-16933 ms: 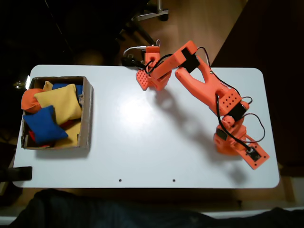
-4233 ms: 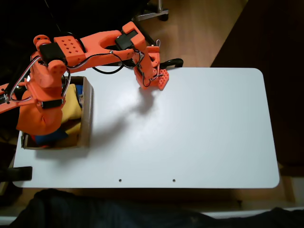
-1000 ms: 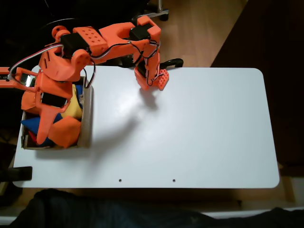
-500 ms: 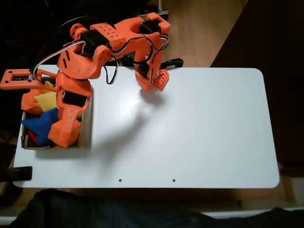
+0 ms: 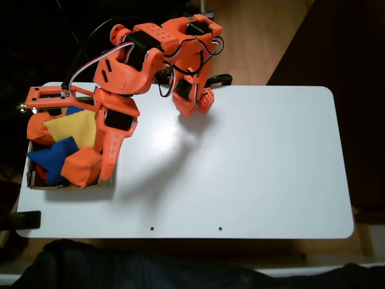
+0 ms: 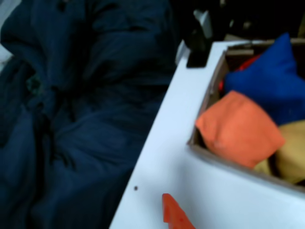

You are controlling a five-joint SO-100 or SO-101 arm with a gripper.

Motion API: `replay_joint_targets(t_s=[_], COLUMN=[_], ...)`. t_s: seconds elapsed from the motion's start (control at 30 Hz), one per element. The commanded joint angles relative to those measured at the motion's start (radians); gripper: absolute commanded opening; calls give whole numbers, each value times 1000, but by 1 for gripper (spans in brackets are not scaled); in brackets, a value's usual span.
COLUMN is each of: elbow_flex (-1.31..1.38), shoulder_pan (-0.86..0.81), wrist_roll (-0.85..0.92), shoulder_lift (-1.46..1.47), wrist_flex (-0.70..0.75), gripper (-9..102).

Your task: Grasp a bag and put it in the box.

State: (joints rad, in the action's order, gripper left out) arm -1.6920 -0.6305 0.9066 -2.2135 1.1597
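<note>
Bag (image 5: 83,168) lies in box (image 5: 110,179) (wrist view adds dark cloth (image 6: 71,105)).

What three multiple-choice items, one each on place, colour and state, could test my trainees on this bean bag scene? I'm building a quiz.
1. Where does the orange bag lie?
A. on the bare table
B. in the box, at its near corner in the fixed view
C. on the floor

2. What colour is the bag touching it on the left in the fixed view?
A. blue
B. green
C. white

3. Is the gripper holding the orange bag?
A. yes, lifted
B. no, the bag rests free
C. yes, pinned to the table

Key: B, it sits inside the walls; A, the blue bag adjoins it; B, the gripper stands beside it.
</note>
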Motion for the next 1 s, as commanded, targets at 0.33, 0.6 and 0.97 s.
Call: replay_joint_targets(t_s=[0.33, 0.6, 0.97], elbow_flex=[-100, -186, -288], shoulder_pan=[112, 190, 282], wrist_roll=[-121, -233, -410], shoulder_lift=[-164, -215, -299], wrist_flex=[-2, -11, -5], gripper=[65, 65, 65])
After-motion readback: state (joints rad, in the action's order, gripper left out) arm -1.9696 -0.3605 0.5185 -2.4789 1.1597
